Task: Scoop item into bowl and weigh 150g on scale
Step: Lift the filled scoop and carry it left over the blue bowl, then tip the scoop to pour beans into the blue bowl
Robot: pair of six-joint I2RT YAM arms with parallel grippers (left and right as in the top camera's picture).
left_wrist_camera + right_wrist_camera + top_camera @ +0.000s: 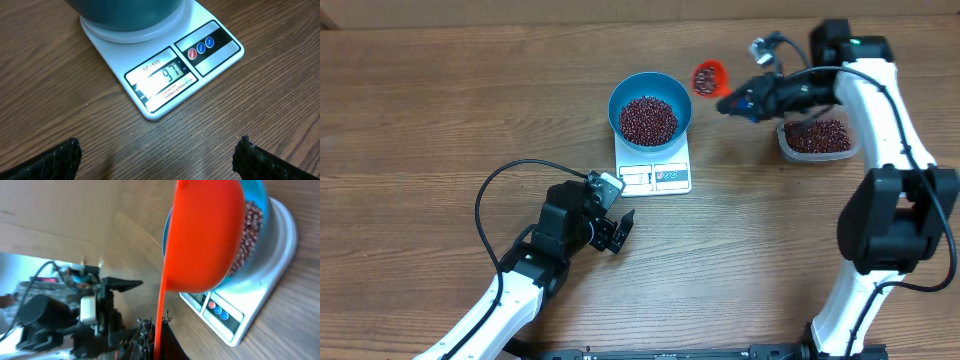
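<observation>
**Clenched right claw [732, 100] held a loaded scoop [708, 77] beside the scale [655, 176]**

You had the scoop's handle pinched just past the scale's far right corner. On the scale sat the bowl [617, 100] with its heap of beans [648, 120]. The display [167, 75] showed 97, short of target. You needed to tip slowly over the bowl's middle, trickling and watching the reading. Your left claw [160, 160] hung released just in front of the scale.

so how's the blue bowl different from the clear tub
The bowl is round and opaque blue; the tub is clear and more rectangular. The bowl sits on the scale; the tub sits straight on the table. Both hold dark red beans.
</observation>
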